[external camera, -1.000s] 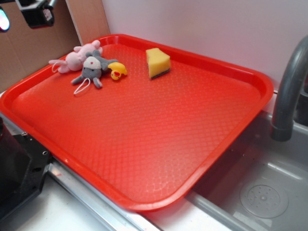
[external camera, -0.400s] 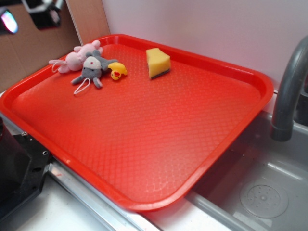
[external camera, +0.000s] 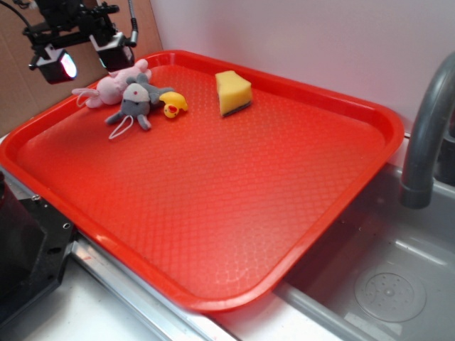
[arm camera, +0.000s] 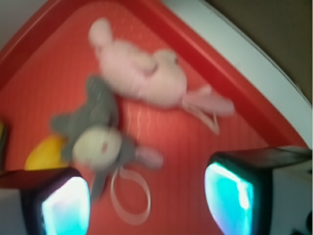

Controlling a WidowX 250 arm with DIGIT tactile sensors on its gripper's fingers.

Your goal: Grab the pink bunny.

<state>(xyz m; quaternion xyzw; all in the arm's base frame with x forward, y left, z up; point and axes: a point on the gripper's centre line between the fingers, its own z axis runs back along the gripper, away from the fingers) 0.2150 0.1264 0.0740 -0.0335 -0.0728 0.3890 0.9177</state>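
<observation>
The pink bunny (external camera: 114,85) (arm camera: 146,78) lies in the far left corner of the red tray (external camera: 213,206), its ears trailing toward the rim. A grey plush mouse (external camera: 135,103) (arm camera: 98,139) with a white face lies against it. My gripper (external camera: 82,55) (arm camera: 146,205) hangs open above that corner, up and to the left of the bunny, nothing between its fingers. In the wrist view the two glowing fingertips (arm camera: 66,205) frame bare tray and the mouse's white loop, with the bunny further ahead.
A small yellow duck (external camera: 173,105) sits right of the mouse, and a yellow sponge wedge (external camera: 233,92) further right. A cardboard wall stands behind the tray's left corner. A grey sink (external camera: 377,284) and faucet (external camera: 426,135) are at the right.
The gripper has come down and to the right from the top left corner, now fully in view close above the bunny's corner. The toys have not moved.
</observation>
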